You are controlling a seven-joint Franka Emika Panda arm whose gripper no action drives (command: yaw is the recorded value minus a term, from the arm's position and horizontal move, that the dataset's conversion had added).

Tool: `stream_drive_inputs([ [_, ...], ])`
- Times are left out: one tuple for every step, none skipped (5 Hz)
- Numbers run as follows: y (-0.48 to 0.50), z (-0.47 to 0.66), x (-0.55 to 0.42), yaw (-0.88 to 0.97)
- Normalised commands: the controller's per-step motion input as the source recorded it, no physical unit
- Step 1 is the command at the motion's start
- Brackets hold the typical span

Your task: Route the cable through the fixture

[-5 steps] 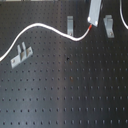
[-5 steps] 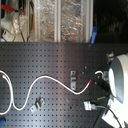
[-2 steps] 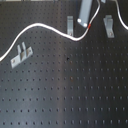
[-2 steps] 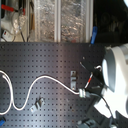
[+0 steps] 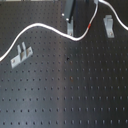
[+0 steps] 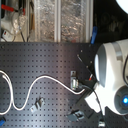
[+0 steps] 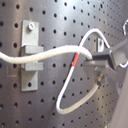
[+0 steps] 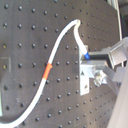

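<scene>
The white cable [image 5: 35, 26] runs from the first exterior view's left edge, arches up and reaches my gripper [image 5: 70, 19] at the back. Its red band [image 5: 89, 25] sits just to the first exterior view's right of the gripper. In the first wrist view the cable [image 7: 45, 55] lies across the front of a grey bracket fixture [image 7: 29, 62]. The red band [image 7: 75, 60] is just short of my gripper [image 7: 102, 59], which is shut on the cable. Below the gripper a slack loop [image 7: 65, 102] hangs down. In the second exterior view the cable [image 6: 42, 79] snakes toward the fixture [image 6: 74, 81].
Everything rests on a black perforated board [image 5: 75, 90]. A second bracket [image 5: 20, 55] stands at the first exterior view's left and a third [image 5: 108, 26] at the back right. The white arm body [image 6: 112, 70] fills the second exterior view's right side. Clutter [image 6: 45, 20] lines the back wall.
My gripper has moved toward the first exterior view's left with the cable, from near the right bracket to between it and the middle one. The red band has stayed almost where it was.
</scene>
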Motion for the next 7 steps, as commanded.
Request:
stream_drive_inputs([
  [-0.006, 0.00, 0.006, 0.00],
  [-0.210, 0.08, -0.027, -0.24],
  [0.000, 0.02, 0.000, 0.00],
  [0.068, 0.20, -0.280, 0.13],
  [0.000, 0.01, 0.000, 0.00],
  [-0.028, 0.39, -0.031, 0.00],
  [0.002, 0.18, 0.002, 0.00],
])
